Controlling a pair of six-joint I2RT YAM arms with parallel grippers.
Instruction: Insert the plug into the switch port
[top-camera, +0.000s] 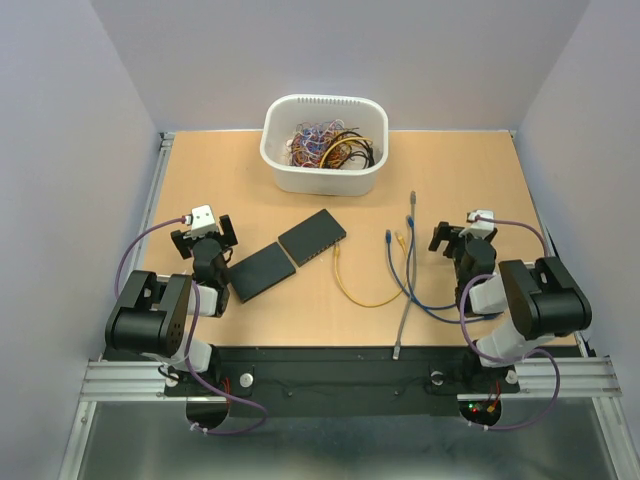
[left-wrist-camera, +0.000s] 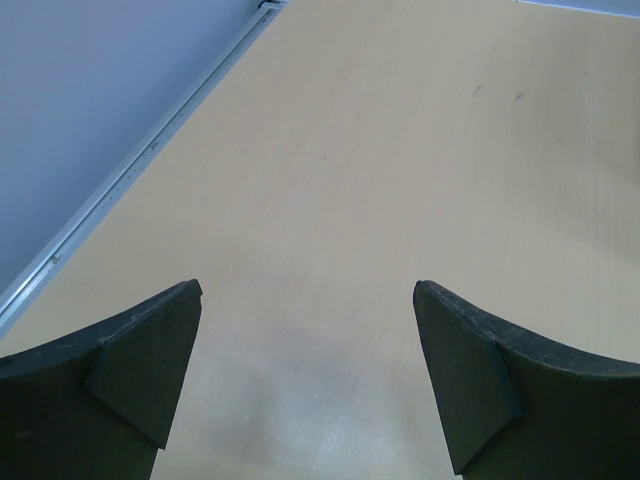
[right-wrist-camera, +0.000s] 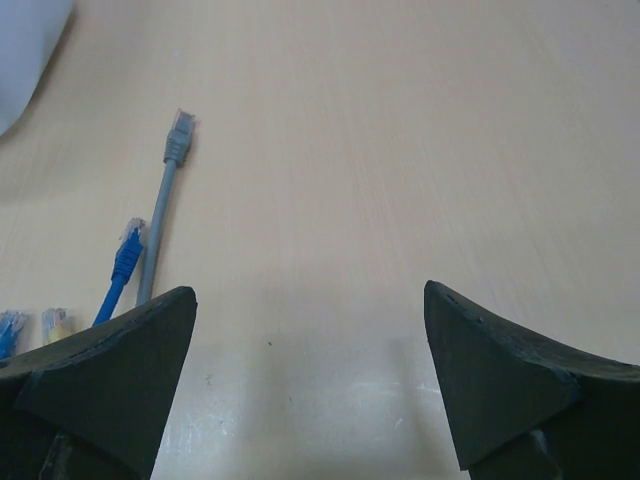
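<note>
Folded at the near desk (top-camera: 480, 180) edge, left end effector (top-camera: 205, 237) and right end effector (top-camera: 461, 238) stand wide open, empty; two black switches (top-camera: 312, 237) and three cables (top-camera: 410, 225) lie between.

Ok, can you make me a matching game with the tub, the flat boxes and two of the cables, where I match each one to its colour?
Things:
1. tub
2. switch boxes
3. long straight cable
4. looped cable

Colours:
A. yellow
B. white
C. grey
D. black

Pairs: 1-B, 2-D, 3-C, 4-A.
</note>
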